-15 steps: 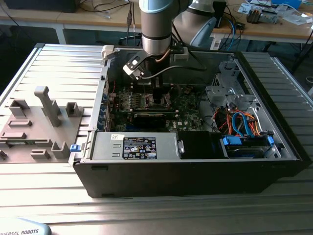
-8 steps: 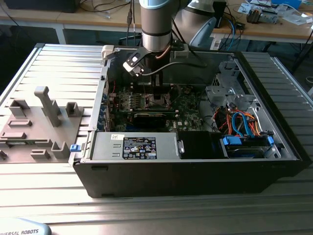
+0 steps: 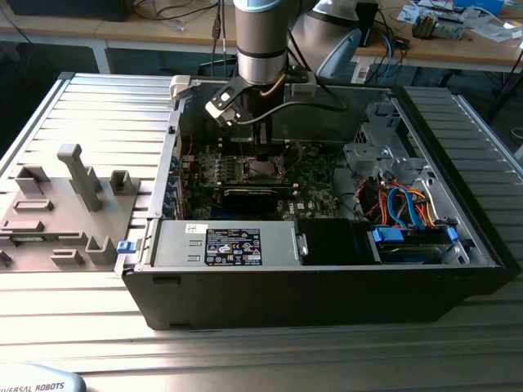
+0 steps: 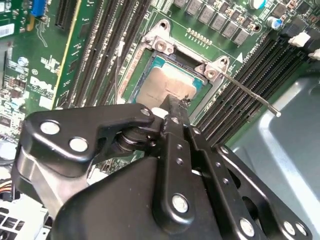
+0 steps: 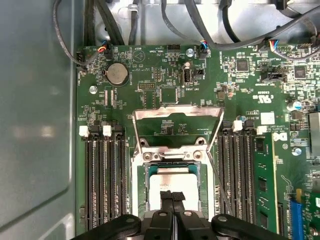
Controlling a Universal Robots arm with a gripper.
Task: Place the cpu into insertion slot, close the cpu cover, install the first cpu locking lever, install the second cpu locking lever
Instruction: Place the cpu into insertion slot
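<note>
The cpu [image 5: 172,186] lies flat in the insertion slot [image 5: 141,192], square to the socket's metal rim, its edges running parallel to the memory slots [image 5: 105,180] on either side; being square, it has no clear long axis. In the first wrist view the end effector [image 5: 173,196] stands over the plate's edge at about 6 o'clock from its middle, fingertips [image 5: 167,195] pressed together into a narrow closed pair with no gap and nothing between them. Whether the tips touch the plate cannot be told. In the second wrist view the same closed tips [image 4: 172,107] sit at the plate's [image 4: 167,86] near edge. The cpu cover [image 5: 177,114] is swung open, standing up at 12 o'clock of the socket. A thin locking lever [image 4: 248,94] sticks out free beside the socket. In the exterior view the arm reaches down into the open computer case [image 3: 327,286] on the bench [image 3: 245,351]
</note>
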